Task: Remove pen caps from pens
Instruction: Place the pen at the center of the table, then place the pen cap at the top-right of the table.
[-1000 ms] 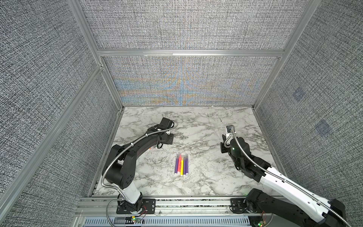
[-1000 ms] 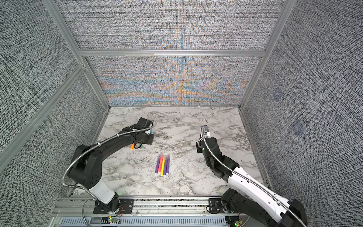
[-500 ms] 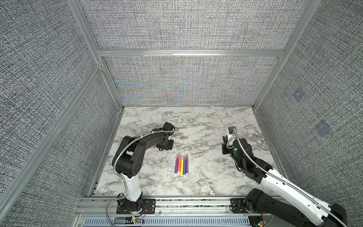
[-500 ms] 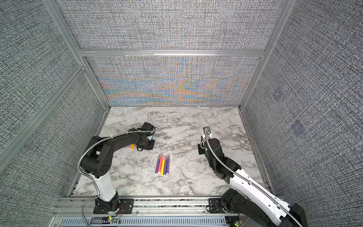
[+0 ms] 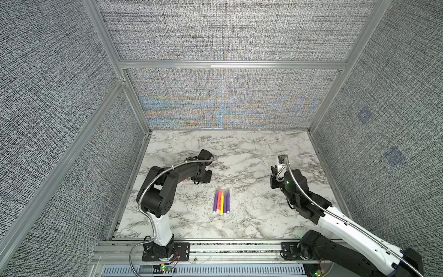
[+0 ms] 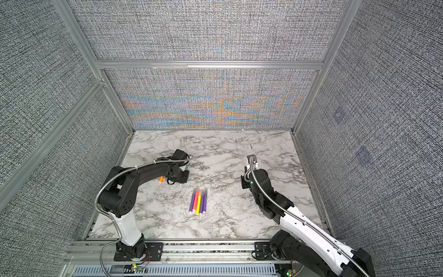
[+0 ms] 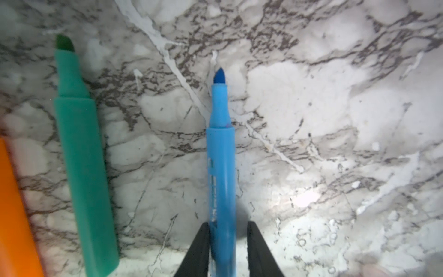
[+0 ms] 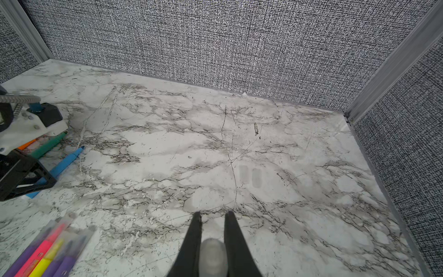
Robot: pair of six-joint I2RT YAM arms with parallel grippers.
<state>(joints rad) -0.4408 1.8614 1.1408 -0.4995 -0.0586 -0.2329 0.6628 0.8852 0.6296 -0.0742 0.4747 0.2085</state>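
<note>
A blue pen (image 7: 221, 167), uncapped, lies on the marble between the fingers of my left gripper (image 7: 227, 226). The jaws are open: one finger touches the pen, the other stands off it. Beside it lie an uncapped green pen (image 7: 81, 156) and an orange pen (image 7: 12, 215). In both top views my left gripper (image 5: 202, 179) (image 6: 178, 178) is low at the table's left. My right gripper (image 8: 212, 215) (image 5: 273, 178) is shut on a clear pen cap (image 8: 212, 256) above the right side. Several capped pens (image 5: 222, 200) (image 6: 199, 201) lie side by side mid-table.
Two clear pen caps (image 8: 244, 173) (image 8: 257, 177) lie faintly on the marble ahead of my right gripper. Grey fabric walls with aluminium posts (image 5: 134, 112) close the table on three sides. The left arm's elbow (image 5: 165, 182) is above the table, inside the left edge.
My left gripper has come down and toward the front onto the marble, and its jaws have parted off the blue pen. The right gripper has hardly moved and keeps the cap.
</note>
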